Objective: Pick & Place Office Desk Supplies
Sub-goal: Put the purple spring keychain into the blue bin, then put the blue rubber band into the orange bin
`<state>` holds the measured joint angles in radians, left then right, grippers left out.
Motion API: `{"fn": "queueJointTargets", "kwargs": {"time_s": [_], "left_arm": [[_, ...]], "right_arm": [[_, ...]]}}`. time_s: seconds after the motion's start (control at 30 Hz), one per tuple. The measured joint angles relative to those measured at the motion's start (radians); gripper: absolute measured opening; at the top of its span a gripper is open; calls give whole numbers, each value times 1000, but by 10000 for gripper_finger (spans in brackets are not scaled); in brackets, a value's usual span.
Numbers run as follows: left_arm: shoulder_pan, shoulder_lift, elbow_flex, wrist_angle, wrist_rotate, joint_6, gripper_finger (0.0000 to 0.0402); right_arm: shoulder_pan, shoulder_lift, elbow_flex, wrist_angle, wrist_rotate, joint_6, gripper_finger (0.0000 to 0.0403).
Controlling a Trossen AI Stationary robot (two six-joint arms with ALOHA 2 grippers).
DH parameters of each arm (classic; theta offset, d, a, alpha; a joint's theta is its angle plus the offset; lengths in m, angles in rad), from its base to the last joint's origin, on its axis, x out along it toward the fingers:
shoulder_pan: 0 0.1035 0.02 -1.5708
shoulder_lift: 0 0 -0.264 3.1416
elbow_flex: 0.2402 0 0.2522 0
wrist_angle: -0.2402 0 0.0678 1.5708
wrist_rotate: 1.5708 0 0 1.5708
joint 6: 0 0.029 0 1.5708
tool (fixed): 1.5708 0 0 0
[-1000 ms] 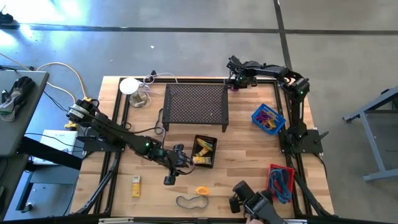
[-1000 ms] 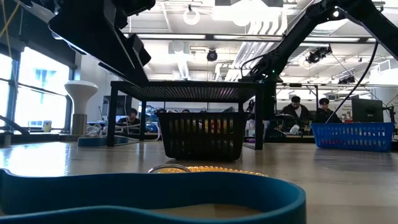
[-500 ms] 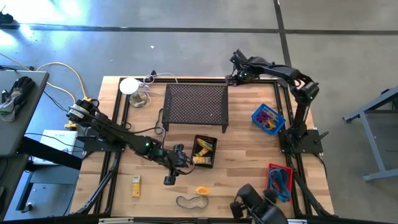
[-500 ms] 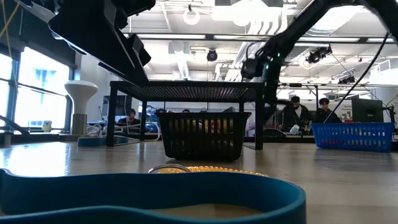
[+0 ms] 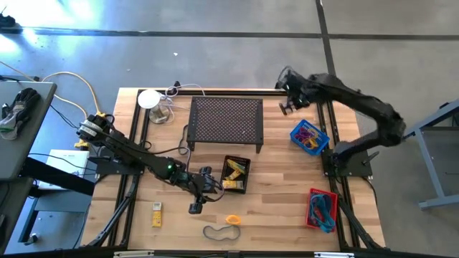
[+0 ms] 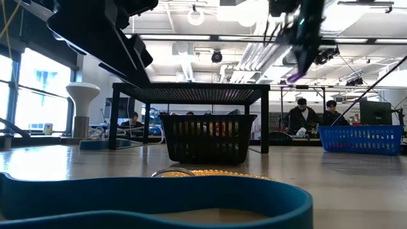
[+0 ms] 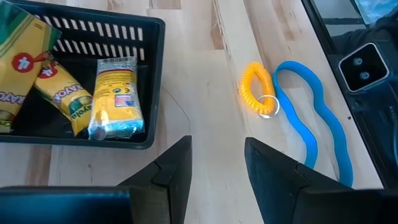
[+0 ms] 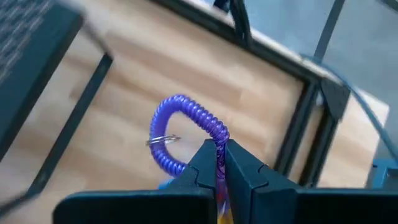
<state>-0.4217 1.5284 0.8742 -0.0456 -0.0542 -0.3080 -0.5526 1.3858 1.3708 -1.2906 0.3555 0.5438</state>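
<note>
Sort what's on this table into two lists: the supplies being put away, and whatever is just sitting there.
Job:
purple coil ring, pinched in the right gripper
orange coil ring
blue band
yellow packets in the black basket
yellow packet on the table

Lying about:
perforated stand
white lamp

You see a table [image 5: 280, 168] of pale wood planks with visible grain and a smooth, faintly glossy finish. On it, the perforated stand [image 5: 226, 120] looks like matt black metal. Next to the stand, the black basket [image 7: 87, 134] is slatted plastic holding yellow packets [image 7: 115, 96] in glossy, crinkled wrap. The purple ring [image 8: 186, 134] is coiled, shiny plastic with a bright metal keyring; the orange ring [image 7: 258, 93] looks the same.
</note>
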Motion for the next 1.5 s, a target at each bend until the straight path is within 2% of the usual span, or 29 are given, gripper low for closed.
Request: {"fn": "queueJointTargets", "kwargs": {"time_s": [0.23,0.4,0.53,0.77,1.03,1.2,1.33,1.5], "left_arm": [[-3,0,0,0,0,-6,143],[-22,0,0,-8,1,-36,143],[-46,0,0,-27,1,-65,143],[-55,0,0,29,1,-61,143],[-55,0,0,35,-30,-56,143],[-52,0,0,43,-31,-31,143],[-51,0,0,46,-31,-9,143],[-51,0,0,46,-31,-6,143]], "right_arm": [[324,-162,-30,-276,74,387,4],[503,-258,-192,-262,63,606,4],[571,-273,-331,-278,53,739,4],[569,-266,-466,-234,57,796,4],[502,-266,-570,-186,65,793,7],[471,-266,-608,-163,129,723,30],[471,-266,-615,-126,144,703,56],[471,-266,-615,-85,145,594,100]]}}
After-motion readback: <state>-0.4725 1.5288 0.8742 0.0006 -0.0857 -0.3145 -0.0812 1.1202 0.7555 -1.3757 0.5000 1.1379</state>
